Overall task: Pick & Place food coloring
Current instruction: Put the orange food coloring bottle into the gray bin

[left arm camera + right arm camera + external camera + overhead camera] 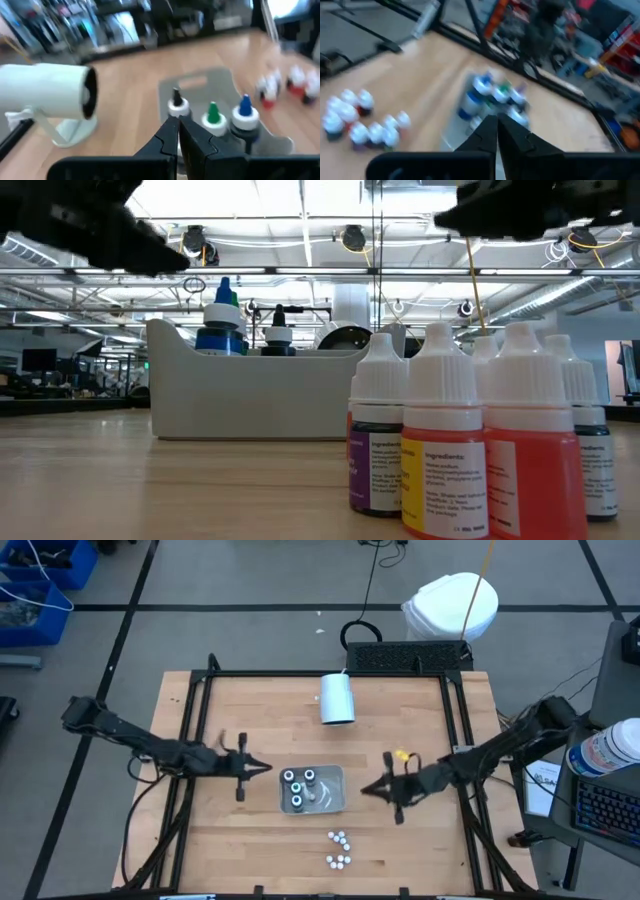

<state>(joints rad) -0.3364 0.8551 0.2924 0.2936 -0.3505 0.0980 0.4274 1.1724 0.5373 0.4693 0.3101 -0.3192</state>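
The food coloring stands in two lots. Four wider bottles with dark rims, tipped black, green and blue, stand upright in a grey tray at the table's middle. Several small white-capped bottles stand in two clusters on the wood nearer the front edge, large in the low view. My left gripper hovers shut just left of the tray. My right gripper hovers shut just right of it. Neither holds anything.
A large white cylinder sits sideways on a stand toward the far edge, also seen in the left wrist view. A small yellow piece is attached to my right arm. A black frame borders the table.
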